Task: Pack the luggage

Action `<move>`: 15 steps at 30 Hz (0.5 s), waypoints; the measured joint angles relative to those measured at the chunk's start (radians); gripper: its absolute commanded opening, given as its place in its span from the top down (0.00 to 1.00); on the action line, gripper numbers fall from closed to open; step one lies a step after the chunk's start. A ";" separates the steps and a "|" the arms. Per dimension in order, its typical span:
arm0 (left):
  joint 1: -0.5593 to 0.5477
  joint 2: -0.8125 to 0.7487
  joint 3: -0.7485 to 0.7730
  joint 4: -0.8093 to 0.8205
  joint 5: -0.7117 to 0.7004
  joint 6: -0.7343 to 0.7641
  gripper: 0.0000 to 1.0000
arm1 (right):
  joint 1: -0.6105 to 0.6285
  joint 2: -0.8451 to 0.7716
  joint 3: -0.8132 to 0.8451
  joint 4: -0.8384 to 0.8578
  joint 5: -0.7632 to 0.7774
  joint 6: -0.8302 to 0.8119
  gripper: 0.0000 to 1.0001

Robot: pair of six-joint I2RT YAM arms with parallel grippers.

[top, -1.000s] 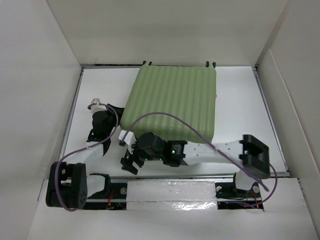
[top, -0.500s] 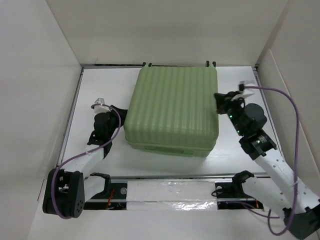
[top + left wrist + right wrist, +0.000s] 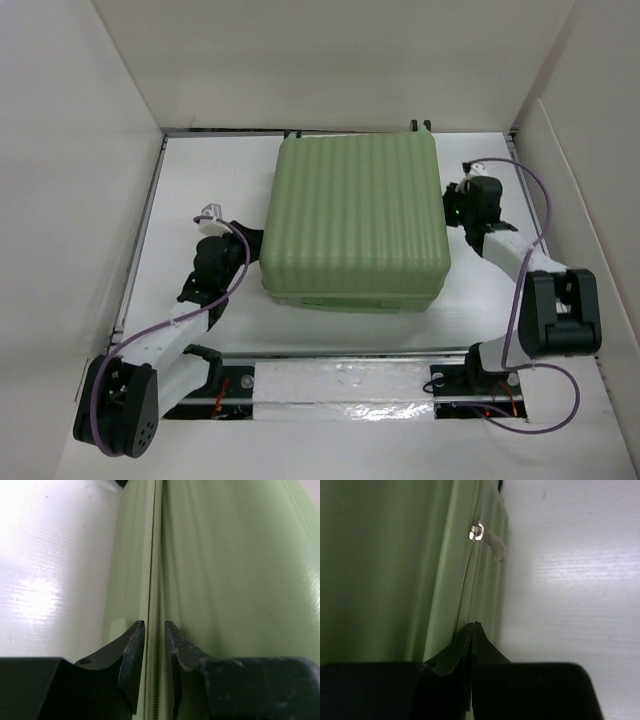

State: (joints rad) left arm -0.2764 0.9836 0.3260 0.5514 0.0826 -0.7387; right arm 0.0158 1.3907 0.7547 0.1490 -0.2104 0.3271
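Nearest, the left gripper (image 3: 155, 630) sits low against the left side of the suitcase (image 3: 355, 215); its jaws are a narrow gap apart and straddle the zip line (image 3: 156, 570), pinching nothing. The right gripper (image 3: 472, 626) meets the right side, jaws pressed together on nothing, tips at the seam; a little beyond them the zip tab (image 3: 492, 547) hangs loose. The suitcase lies flat and shut in the middle of the table (image 3: 190, 180), ribbed shell up, 2 wheels (image 3: 421, 126) showing at its far edge. The step looks like running the zip; to do it well the right jaws should part, slide along the seam and close squarely on the tab, then pull in line with the zip, while the left gripper braces the shell against skidding; whether the zip beyond the tab is joined I cannot tell.
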 measured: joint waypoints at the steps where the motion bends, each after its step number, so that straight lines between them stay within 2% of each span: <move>1: -0.008 -0.007 -0.012 0.005 -0.006 0.006 0.81 | 0.021 0.056 0.053 -0.014 -0.020 -0.020 1.00; 5: -0.105 -0.066 -0.030 -0.020 -0.153 0.053 0.81 | 0.053 0.278 0.334 -0.112 -0.049 -0.117 1.00; 9: -0.318 -0.146 -0.049 -0.080 -0.430 0.093 0.82 | 0.099 0.562 0.735 -0.234 -0.086 -0.221 1.00; 13: -0.530 -0.203 -0.085 -0.107 -0.591 0.074 0.80 | 0.158 0.852 1.200 -0.368 -0.115 -0.306 0.99; 14: -0.576 -0.212 -0.089 -0.116 -0.623 0.068 0.80 | 0.167 0.904 1.286 -0.386 -0.130 -0.310 0.95; 15: -0.616 -0.219 -0.089 -0.130 -0.665 0.063 0.78 | 0.175 0.933 1.338 -0.404 -0.146 -0.306 0.84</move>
State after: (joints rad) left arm -0.8925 0.7643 0.2371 0.4210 -0.5827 -0.6758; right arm 0.1909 2.3241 2.0930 -0.2550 -0.3561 0.0208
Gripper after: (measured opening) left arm 0.193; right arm 0.041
